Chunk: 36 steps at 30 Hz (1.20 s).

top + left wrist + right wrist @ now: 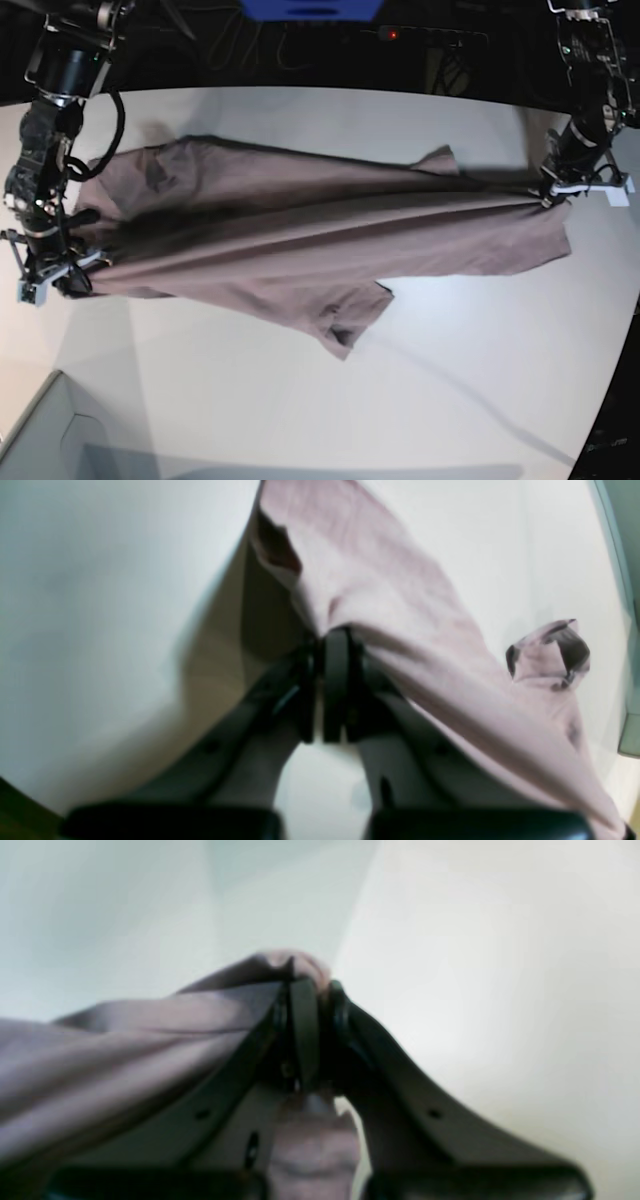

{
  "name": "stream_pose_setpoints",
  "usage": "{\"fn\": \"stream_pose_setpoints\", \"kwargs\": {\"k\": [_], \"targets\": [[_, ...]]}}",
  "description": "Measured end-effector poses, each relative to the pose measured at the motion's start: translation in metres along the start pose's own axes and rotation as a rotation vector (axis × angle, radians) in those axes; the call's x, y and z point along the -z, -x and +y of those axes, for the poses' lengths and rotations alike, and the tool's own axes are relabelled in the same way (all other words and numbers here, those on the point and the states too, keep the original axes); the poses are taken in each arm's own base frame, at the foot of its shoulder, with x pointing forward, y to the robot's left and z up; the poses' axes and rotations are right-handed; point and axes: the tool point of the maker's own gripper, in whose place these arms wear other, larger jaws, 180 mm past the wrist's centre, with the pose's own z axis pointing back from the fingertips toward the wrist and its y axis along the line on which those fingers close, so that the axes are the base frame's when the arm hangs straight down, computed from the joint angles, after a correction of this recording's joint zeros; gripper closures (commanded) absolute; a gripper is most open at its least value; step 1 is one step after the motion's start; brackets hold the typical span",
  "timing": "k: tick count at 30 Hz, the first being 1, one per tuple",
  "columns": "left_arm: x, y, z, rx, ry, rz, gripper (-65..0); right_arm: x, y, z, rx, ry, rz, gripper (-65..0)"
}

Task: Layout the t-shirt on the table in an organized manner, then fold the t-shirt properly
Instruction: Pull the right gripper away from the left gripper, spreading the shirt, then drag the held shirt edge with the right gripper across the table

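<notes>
— Two grippers, one t-shirt (300, 235) strung between them. Closest to the base camera, what lies on the table (300, 400)?

— Nearest is bare white tabletop, with a grey box corner (45, 435) at the lower left. Beyond that, one short sleeve (350, 315) droops down from the body of the shirt toward the tabletop.

— And the shirt's long axis?

— It runs left to right across the base view, stretched into long folds from one gripper to the other. The cloth fans wide at the left end and gathers to a narrow bunch at the right end. I cannot tell which end holds the collar.

— The right gripper (65, 265)?

— It sits at the left edge of the base view, fingers pressed together on the fabric's edge. In its wrist view the right gripper (312, 990) pinches a fold of mauve cloth, which trails off to the left.

— The left gripper (553, 190)?

— Farther back, at the right edge of the base view, its fingers are clamped on the bunched end. Its own camera shows the left gripper (330, 645) with the shirt (400, 620) draping away over the white table (100, 630), and the near sleeve (550, 655) sticking out.
</notes>
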Motion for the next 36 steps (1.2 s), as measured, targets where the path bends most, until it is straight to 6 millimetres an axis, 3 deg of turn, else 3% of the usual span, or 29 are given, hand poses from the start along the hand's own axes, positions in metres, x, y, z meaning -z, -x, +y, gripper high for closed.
{"fn": "stream_pose_setpoints", "kwargs": {"k": [4,8,14,17,22,29,34,36], "targets": [[-0.005,0.025,0.004,-0.030,-0.010,0.030,0.0,-0.010,0.031,-0.020,0.008,0.041,0.063,0.0],[-0.017,0.057,0.004,-0.019,-0.009,0.094,0.0,-0.019,0.051,-0.022,-0.014,0.042,0.096,0.0],[-0.033,0.043,0.019,-0.008,-0.039,0.057,0.0,-0.051,0.121,-0.026,-0.044,0.039,0.240,0.0],[-0.040,0.026,0.023,-0.009,-0.049,0.008,0.0,-0.054,0.129,-0.018,-0.041,0.016,0.257,-2.5],[-0.035,0.017,0.016,-0.011,-0.033,-0.010,0.0,-0.054,0.104,-0.011,-0.086,-0.041,0.199,-12.8],[-0.028,0.008,0.004,-0.016,-0.007,-0.036,0.0,-0.063,0.004,-0.001,-0.142,-0.040,-0.063,-24.1],[-0.029,0.010,0.005,-0.016,-0.010,-0.032,0.0,-0.050,-0.039,0.067,-0.131,-0.177,-0.158,-30.2],[-0.029,0.011,0.004,-0.019,-0.008,-0.032,0.0,-0.049,-0.055,0.084,-0.149,-0.216,-0.201,-31.3]]}}
